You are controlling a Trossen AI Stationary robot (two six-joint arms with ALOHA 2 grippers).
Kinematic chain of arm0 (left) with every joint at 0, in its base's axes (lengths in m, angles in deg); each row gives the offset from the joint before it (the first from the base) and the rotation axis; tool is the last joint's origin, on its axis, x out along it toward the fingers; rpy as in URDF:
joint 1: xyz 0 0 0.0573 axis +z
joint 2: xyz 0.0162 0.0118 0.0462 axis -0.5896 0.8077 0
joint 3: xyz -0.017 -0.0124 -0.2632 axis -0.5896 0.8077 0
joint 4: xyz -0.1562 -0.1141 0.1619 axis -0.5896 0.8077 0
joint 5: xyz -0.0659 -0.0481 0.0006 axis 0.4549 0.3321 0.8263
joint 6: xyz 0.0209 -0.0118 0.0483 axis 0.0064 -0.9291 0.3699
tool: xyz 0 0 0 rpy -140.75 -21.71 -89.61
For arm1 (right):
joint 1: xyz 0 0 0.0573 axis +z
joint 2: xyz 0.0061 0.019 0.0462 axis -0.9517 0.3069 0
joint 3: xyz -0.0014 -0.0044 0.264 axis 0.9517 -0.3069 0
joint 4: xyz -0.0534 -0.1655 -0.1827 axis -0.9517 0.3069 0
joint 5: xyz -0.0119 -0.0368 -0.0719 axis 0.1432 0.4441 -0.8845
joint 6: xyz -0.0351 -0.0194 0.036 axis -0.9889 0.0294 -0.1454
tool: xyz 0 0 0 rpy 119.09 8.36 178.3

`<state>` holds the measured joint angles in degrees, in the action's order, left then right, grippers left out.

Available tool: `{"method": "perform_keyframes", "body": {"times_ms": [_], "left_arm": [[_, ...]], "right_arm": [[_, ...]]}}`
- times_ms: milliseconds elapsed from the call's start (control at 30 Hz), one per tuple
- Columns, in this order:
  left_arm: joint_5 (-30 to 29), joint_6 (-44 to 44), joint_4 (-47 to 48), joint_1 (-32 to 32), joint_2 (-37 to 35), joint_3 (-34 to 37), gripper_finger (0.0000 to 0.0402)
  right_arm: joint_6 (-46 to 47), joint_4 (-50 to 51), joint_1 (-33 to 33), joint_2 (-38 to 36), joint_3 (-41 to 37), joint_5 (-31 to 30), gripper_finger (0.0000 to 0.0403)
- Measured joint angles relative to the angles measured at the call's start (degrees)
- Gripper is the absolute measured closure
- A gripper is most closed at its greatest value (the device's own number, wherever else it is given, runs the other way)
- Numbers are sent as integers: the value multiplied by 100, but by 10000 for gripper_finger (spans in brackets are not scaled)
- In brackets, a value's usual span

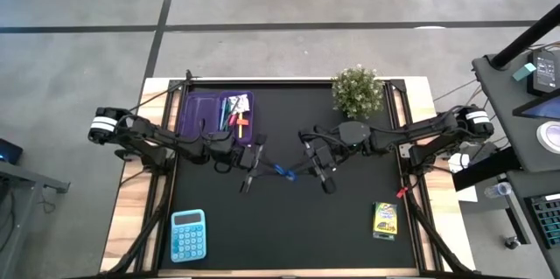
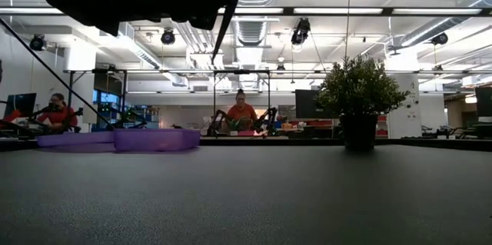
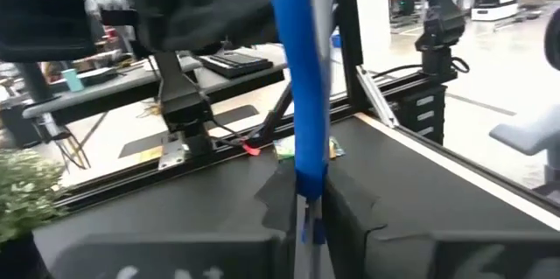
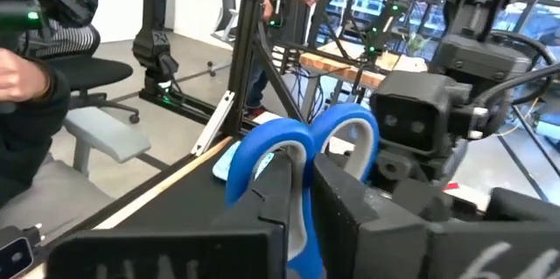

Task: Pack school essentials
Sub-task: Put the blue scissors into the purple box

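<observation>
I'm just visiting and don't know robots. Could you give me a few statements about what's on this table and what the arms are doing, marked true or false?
1. Both arms hold the blue scissors between them. True: the left gripper and the right gripper each clamp it.
2. The plant lies tipped over. False: it stands upright at the table's far edge.
3. The purple case has pens in it. True.
4. The calculator sits inside the case. False: it lies on the table near the front-left corner.
5. The crayon box is in the case. False: it lies front-right.

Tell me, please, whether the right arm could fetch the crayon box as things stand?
Probably not yet: the right tool is shut on the blue-handled scissors, as is the left tool. The crayon box itself lies unobstructed on its side.
</observation>
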<state>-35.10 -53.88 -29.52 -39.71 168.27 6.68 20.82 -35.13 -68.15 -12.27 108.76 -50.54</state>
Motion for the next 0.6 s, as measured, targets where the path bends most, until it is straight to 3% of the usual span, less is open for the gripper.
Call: {"method": "perform_keyframes", "body": {"times_ms": [367, 533, 600], "left_arm": [[-99, -15, 43, 30, -7, 4, 389], [-717, -27, 368, 66, -87, 4, 390], [-994, -66, 599, 106, -159, 1, 391]], "right_arm": [[26, 8, -82, -15, 0, -327, 264], [12, 199, -169, -92, -4, -413, 239], [77, 442, -177, -201, -11, -706, 234]]}}
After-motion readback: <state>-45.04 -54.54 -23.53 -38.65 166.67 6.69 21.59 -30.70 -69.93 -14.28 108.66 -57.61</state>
